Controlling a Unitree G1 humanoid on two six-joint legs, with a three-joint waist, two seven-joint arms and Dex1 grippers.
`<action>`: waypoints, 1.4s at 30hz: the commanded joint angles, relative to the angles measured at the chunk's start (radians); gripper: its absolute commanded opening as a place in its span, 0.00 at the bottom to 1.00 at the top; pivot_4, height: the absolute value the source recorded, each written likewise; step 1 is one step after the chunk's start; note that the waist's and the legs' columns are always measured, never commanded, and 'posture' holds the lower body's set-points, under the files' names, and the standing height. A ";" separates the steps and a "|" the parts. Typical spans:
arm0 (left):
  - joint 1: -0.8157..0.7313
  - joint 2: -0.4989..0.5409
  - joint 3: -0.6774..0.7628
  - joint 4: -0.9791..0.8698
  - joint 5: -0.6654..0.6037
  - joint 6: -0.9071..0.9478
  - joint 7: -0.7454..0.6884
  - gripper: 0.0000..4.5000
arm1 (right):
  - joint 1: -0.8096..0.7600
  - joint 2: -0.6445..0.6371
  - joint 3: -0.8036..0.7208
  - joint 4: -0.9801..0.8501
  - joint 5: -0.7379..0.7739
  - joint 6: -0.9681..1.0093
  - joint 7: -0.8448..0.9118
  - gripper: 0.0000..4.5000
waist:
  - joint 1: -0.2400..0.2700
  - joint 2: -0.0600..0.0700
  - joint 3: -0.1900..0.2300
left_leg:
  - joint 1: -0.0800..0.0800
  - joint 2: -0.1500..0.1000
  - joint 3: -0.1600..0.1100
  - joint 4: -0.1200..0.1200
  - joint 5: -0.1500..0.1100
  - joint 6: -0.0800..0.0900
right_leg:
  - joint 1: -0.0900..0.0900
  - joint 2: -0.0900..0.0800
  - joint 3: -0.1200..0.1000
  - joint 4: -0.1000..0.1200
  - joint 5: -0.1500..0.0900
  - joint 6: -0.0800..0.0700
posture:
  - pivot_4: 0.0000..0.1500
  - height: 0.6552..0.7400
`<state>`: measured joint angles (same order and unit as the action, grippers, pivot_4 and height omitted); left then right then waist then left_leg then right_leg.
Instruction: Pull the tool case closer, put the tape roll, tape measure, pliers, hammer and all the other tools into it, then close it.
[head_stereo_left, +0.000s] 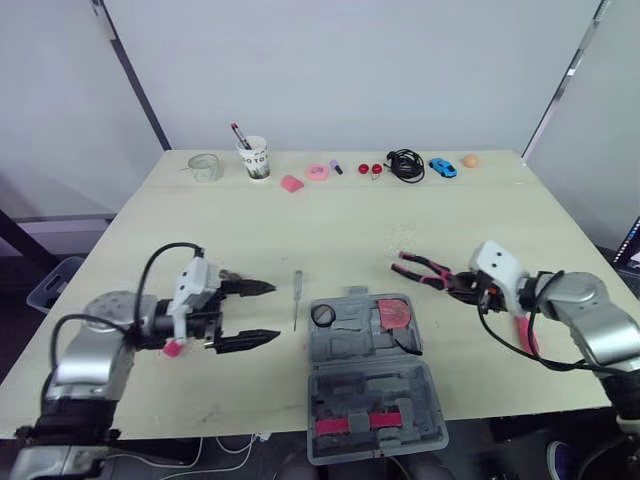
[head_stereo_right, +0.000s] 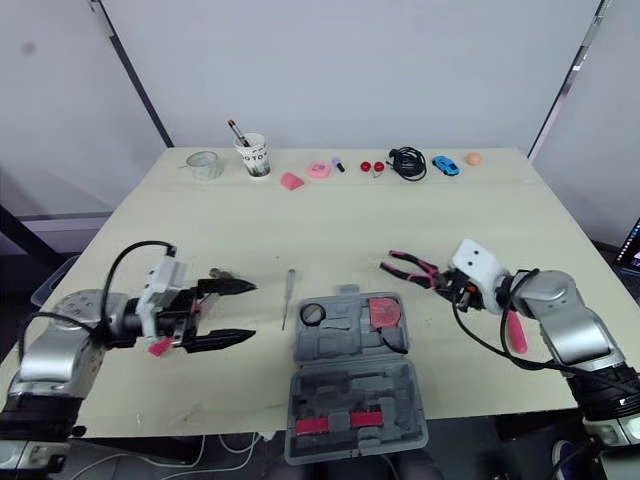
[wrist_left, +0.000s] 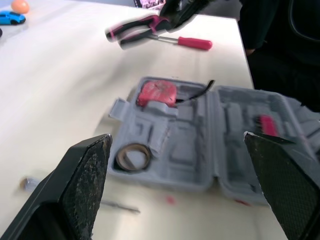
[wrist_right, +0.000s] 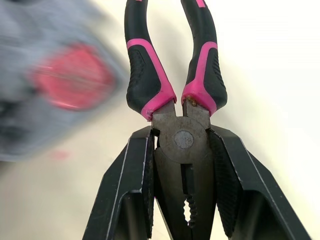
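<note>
Right claw (head_stereo_left: 462, 287) is clenched on the metal head of the pliers (wrist_right: 183, 137). Their pink-and-black handles point away from it, toward the middle of the table. That forearm reaches in low from the tabletop's (head_stereo_left: 330, 230) right side, with a red-handled screwdriver (wrist_left: 192, 43) lying beside it.

The left claw (head_stereo_left: 272, 312) is released, its fingers spread wide and aimed at the case from the left, forearm held level. A slim screwdriver (head_stereo_left: 297, 298) lies between this claw and the case.

The case sits near the front edge, with the tape roll (wrist_left: 132, 156) and red tape measure (wrist_left: 156, 93) in its far half.

Along the pale tabletop's far edge stand a paper cup (head_stereo_left: 256, 158), a black cable (head_stereo_left: 405, 164) and a blue toy car (head_stereo_left: 442, 167). Plain light wall panels rise behind.
</note>
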<state>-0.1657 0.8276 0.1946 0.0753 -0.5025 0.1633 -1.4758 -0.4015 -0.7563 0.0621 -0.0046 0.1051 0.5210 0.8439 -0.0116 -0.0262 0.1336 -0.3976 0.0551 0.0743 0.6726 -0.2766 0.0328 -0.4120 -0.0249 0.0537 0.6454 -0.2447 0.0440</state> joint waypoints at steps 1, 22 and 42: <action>0.010 0.027 0.045 -0.011 -0.023 -0.037 -0.023 1.00 | -0.034 -0.034 -0.086 0.049 -0.015 -0.016 -0.062 0.23 | 0.004 0.001 0.000 | 0.000 0.000 0.000 0.000 0.000 0.000 | 0.000 -0.001 0.000 0.000 0.000 0.000 | 1.00 1.00; -0.019 0.059 -0.044 -0.040 -0.024 -0.142 -0.130 1.00 | -0.158 0.019 -0.039 -0.013 0.065 0.082 -0.045 0.23 | -0.003 0.003 0.002 | 0.000 0.000 0.001 -0.001 0.000 0.000 | -0.001 0.000 0.001 0.000 0.002 0.003 | 1.00 1.00; -0.086 0.092 -0.136 0.007 0.022 -0.200 -0.135 1.00 | -0.271 0.069 0.478 -0.259 -0.072 0.072 0.260 0.23 | 0.003 0.003 0.002 | 0.000 0.000 0.001 0.000 0.000 0.000 | -0.001 0.000 0.000 0.000 0.000 0.000 | 1.00 1.00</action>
<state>-0.2351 0.9017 0.0648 0.0807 -0.4912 -0.0090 -1.5539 -0.6383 -0.6860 0.5293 -0.2289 0.0646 0.6053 1.0921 -0.0088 -0.0228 0.1357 -0.3977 0.0548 0.0751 0.6722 -0.2766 0.0329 -0.4127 -0.0248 0.0535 0.6453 -0.2448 0.0439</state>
